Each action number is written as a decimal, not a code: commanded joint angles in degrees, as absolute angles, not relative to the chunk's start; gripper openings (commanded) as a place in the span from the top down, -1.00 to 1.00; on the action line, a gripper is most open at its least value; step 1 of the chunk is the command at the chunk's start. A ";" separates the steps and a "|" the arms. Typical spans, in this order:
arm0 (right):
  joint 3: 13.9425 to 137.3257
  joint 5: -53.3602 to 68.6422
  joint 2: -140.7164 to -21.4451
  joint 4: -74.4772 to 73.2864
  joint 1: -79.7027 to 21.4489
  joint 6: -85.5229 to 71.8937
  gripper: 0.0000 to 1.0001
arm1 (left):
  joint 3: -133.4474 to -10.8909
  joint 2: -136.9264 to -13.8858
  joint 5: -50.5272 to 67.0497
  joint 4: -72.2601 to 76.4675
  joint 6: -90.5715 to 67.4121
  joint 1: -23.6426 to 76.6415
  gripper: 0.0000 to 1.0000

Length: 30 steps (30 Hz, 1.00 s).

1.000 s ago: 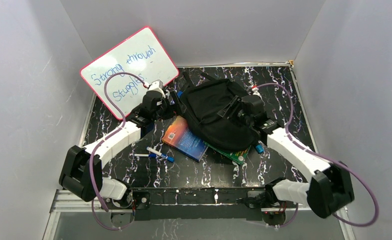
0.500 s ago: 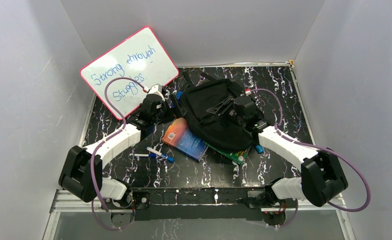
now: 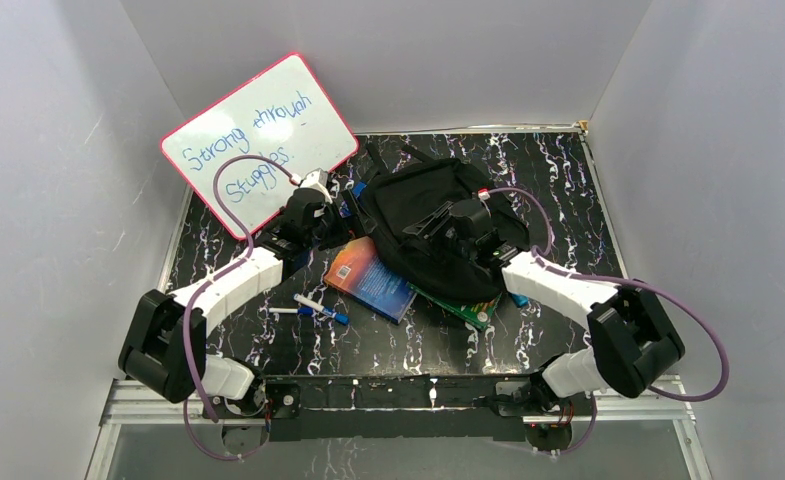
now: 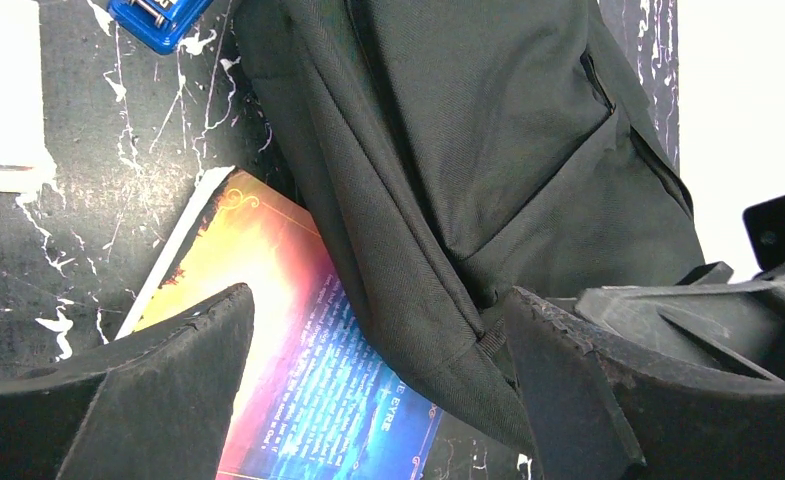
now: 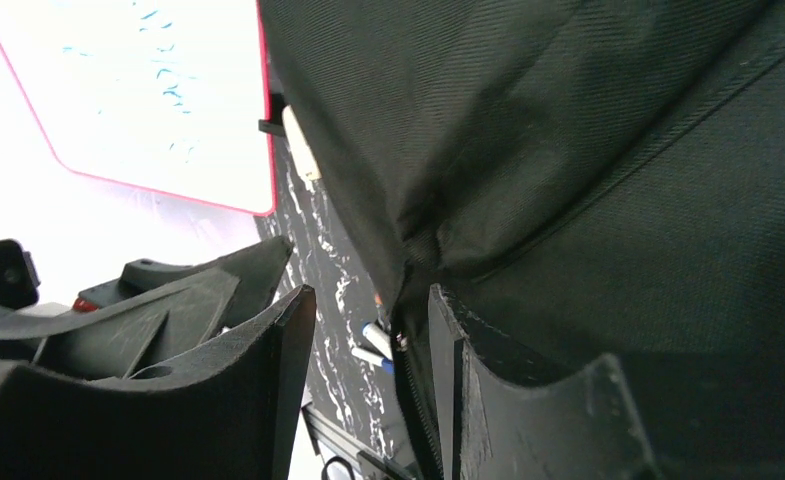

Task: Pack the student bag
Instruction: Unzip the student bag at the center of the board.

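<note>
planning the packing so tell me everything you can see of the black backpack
The backpack is black woven fabric, soft and slumped, lying on the black marbled table, a strap trailing at its far end. Its near-left edge overlaps a colourful book, and a green item pokes out beneath its near edge. The open right gripper straddles a raised fold by a zipper; the open left gripper hangs over its corner. Whether it is unzipped I cannot tell.

— What are the two arms showing?
— The white-shelled left arm [image 3: 233, 282] and white-shelled right arm [image 3: 558, 285] are wearing boxy black elbow joints [image 3: 158, 340]; a thin purple cable [image 3: 211, 190] is looping off each wrist.
</note>
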<state>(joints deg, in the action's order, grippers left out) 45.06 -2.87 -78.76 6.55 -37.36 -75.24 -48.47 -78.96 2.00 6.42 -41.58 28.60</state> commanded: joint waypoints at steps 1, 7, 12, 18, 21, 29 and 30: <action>44.53 -5.70 -80.48 9.58 -37.44 -76.77 -0.06 | -47.82 -79.01 2.89 7.02 -41.98 28.65 -0.82; 45.27 -4.99 -83.05 12.13 -37.44 -77.08 0.00 | -48.06 -79.01 2.81 6.77 -41.68 28.65 -0.81; 46.18 -3.95 -84.81 13.68 -37.44 -76.78 0.16 | -48.06 -79.17 2.86 6.68 -41.47 28.65 -0.81; 46.18 -2.06 -86.03 14.63 -37.47 -76.72 0.38 | -48.03 -79.69 2.90 6.77 -41.29 28.65 -0.81; 45.74 -1.64 -85.68 14.93 -37.49 -76.67 0.49 | -48.15 -80.21 3.06 6.85 -41.25 28.65 -0.81; 44.92 -3.00 -83.06 14.52 -37.49 -74.54 0.93 | -48.61 -81.61 3.98 7.03 -41.58 28.65 -0.80; 44.84 -3.14 -82.66 14.43 -37.51 -73.94 1.00 | -48.75 -81.83 4.39 7.10 -41.72 28.65 -0.79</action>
<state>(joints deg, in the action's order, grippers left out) 45.08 -2.17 -85.49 12.10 -37.36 -75.85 -48.36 -81.73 3.14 6.42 -41.60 28.60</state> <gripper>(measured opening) 0.061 0.903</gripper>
